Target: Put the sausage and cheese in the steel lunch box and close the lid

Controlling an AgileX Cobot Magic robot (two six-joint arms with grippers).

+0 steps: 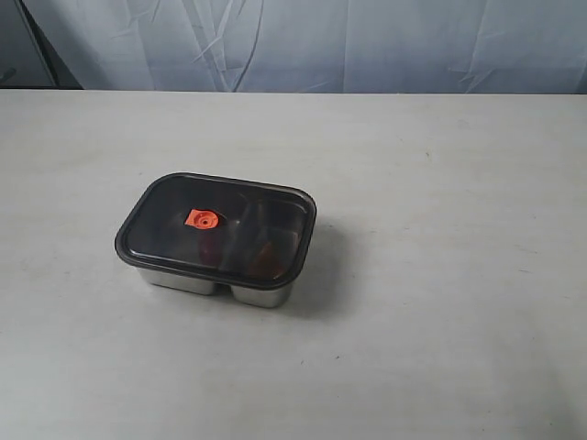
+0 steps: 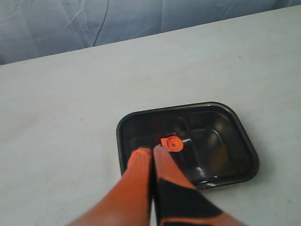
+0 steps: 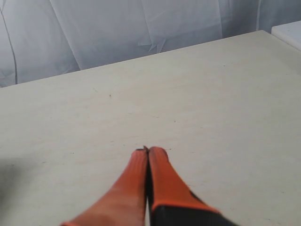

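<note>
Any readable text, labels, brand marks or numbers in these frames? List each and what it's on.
None: no readable text in any view.
The lid is plain dark plastic. Its orange valve is too small to tell whether it bears any mark.
The steel lunch box, the table, the left gripper and the right gripper show no labels.

The lunch box (image 1: 188, 278) sits on the table (image 1: 440, 321), a little left of the middle. The lid (image 1: 249, 223) lies on top of it, with a valve (image 1: 201, 218) at its centre. A curtain (image 1: 367, 46) hangs behind the table.
</note>
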